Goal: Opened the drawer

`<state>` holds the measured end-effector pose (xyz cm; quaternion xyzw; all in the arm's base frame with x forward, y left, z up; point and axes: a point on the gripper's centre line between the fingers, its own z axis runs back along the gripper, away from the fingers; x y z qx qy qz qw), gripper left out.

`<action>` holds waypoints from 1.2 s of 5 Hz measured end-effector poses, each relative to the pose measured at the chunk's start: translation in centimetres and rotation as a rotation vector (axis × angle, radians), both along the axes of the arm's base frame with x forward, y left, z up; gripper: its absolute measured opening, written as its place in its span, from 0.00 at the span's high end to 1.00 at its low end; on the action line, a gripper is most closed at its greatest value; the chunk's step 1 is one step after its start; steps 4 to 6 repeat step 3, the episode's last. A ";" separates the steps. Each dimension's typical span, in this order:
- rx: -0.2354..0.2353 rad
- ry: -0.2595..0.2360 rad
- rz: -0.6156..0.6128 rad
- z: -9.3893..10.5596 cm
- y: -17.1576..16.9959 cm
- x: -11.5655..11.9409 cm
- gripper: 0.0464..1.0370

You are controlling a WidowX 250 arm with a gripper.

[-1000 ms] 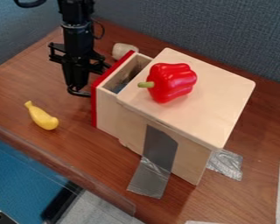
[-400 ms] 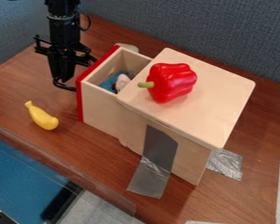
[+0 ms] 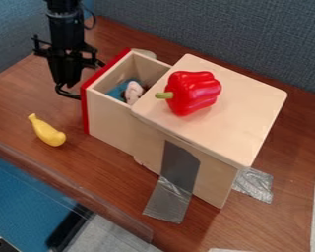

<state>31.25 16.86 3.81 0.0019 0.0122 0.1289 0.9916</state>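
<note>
Indeed, the tool (image 3: 67, 85) is at the handle (image 3: 69, 95); probably for pulling the drawer (image 3: 110, 117). Whether clenched, I cannot tell.

The drawer (image 3: 110, 119) has slid farther out, the hand (image 3: 67, 83) alongside.

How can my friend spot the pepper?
Find the wooden box with its drawer pulled out. The pepper lies on the box's flat top, near the drawer. It is fat and shiny red with a green stem, unlike the slim yellow toy on the table.
</note>
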 end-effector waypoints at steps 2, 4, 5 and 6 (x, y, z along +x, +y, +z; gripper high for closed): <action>0.055 -0.031 -0.053 2.1 0.1 0.6 0.09; 0.122 -0.084 -0.077 5.7 -0.7 0.9 0.03; 0.122 -0.084 -0.077 5.7 -0.7 0.9 0.03; 0.122 -0.084 -0.077 5.7 -0.7 0.9 0.03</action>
